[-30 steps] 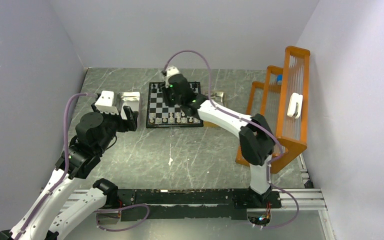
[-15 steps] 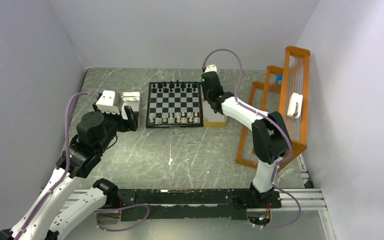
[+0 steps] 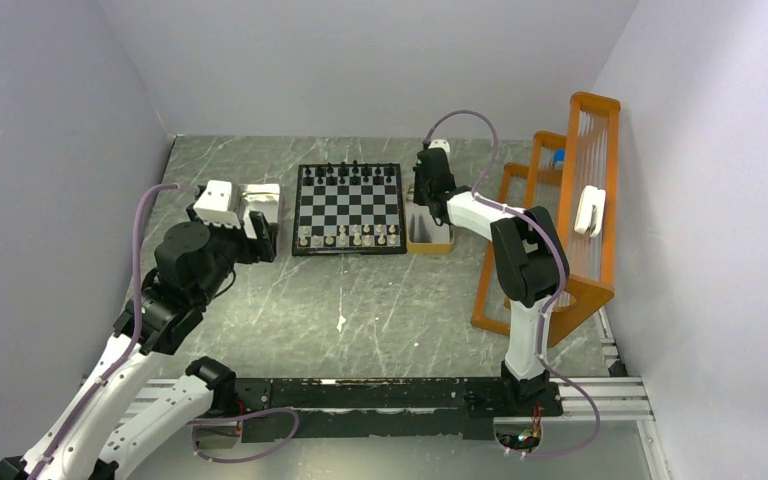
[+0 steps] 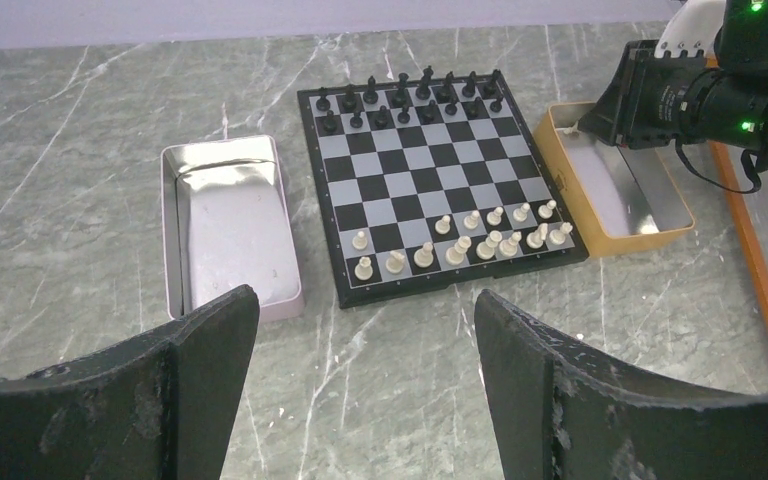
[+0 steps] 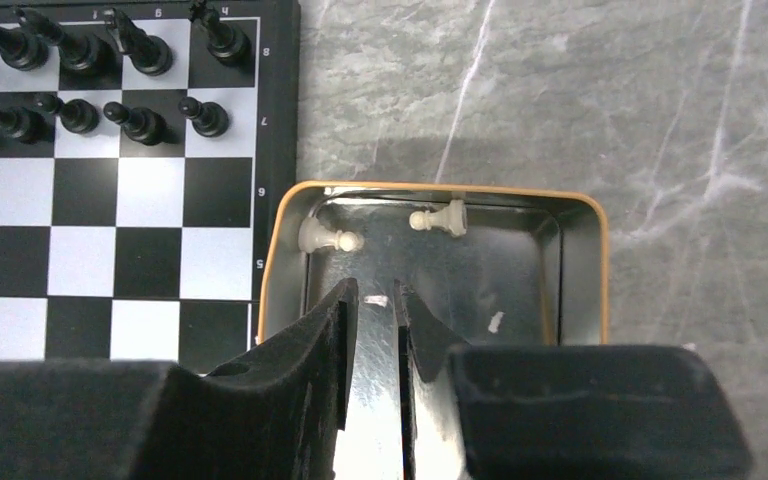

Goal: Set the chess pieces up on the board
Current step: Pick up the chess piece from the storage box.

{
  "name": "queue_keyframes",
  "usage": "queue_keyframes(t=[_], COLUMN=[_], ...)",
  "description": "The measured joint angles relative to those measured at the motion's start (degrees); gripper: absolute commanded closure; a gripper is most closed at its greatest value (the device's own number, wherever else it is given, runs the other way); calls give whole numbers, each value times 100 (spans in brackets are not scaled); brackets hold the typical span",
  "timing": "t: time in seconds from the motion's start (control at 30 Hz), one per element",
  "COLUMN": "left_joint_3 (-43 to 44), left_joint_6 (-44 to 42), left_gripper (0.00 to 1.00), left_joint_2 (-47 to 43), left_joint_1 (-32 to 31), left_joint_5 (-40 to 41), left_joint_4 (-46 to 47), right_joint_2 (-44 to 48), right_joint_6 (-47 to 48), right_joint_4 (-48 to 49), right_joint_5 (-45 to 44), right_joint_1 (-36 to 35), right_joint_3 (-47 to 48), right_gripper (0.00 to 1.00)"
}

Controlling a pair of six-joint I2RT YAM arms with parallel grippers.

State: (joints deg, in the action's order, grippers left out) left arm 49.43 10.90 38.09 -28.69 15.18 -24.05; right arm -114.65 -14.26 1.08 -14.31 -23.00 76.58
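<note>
The board (image 3: pixel 350 205) lies at the table's back centre, also in the left wrist view (image 4: pixel 430 172) and right wrist view (image 5: pixel 110 200). Black chess pieces (image 3: pixel 350 172) (image 4: pixel 410 100) (image 5: pixel 90 90) fill its two far rows. Cream pieces (image 3: pixel 350 237) (image 4: pixel 490 235) stand on its near rows. Two cream pieces (image 5: pixel 330 238) (image 5: pixel 438 218) lie at the far end of the tan tray (image 3: pixel 428 243) (image 5: pixel 600 260). My right gripper (image 3: pixel 423 200) (image 5: pixel 375 290) hangs over that tray, empty, its jaws a narrow gap apart. My left gripper (image 3: pixel 260 232) (image 4: pixel 365 300) is wide open and empty, near the silvery tray (image 3: pixel 260 200) (image 4: pixel 225 240).
An orange rack (image 3: pixel 580 200) with a white object (image 3: pixel 590 210) on it stands along the right wall, close to the right arm. The tan tray (image 4: pixel 620 235) touches the board's right side. The silvery tray lies left of the board. Grey walls enclose the table.
My right gripper has moved right from above the board's far rows to above the tan tray. The left arm has not moved.
</note>
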Motion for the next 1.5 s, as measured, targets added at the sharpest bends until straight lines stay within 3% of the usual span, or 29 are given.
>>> queue_keyframes(t=[0.4, 1.03, 1.5], left_joint_3=[0, 0, 0], left_joint_6=[0, 0, 0], left_gripper=[17, 17, 17], left_joint_2=[39, -15, -125], left_joint_1=[0, 0, 0], left_joint_5=[-44, -48, -85], left_joint_4=[2, 2, 2], right_joint_2=[-83, -295, -350], right_joint_6=[-1292, -3941, -5455], right_joint_4=[597, 841, -369], right_joint_5=[710, 308, -216], right_joint_1=[232, 227, 197], right_joint_3=[-221, -304, 87], right_gripper=[72, 70, 75])
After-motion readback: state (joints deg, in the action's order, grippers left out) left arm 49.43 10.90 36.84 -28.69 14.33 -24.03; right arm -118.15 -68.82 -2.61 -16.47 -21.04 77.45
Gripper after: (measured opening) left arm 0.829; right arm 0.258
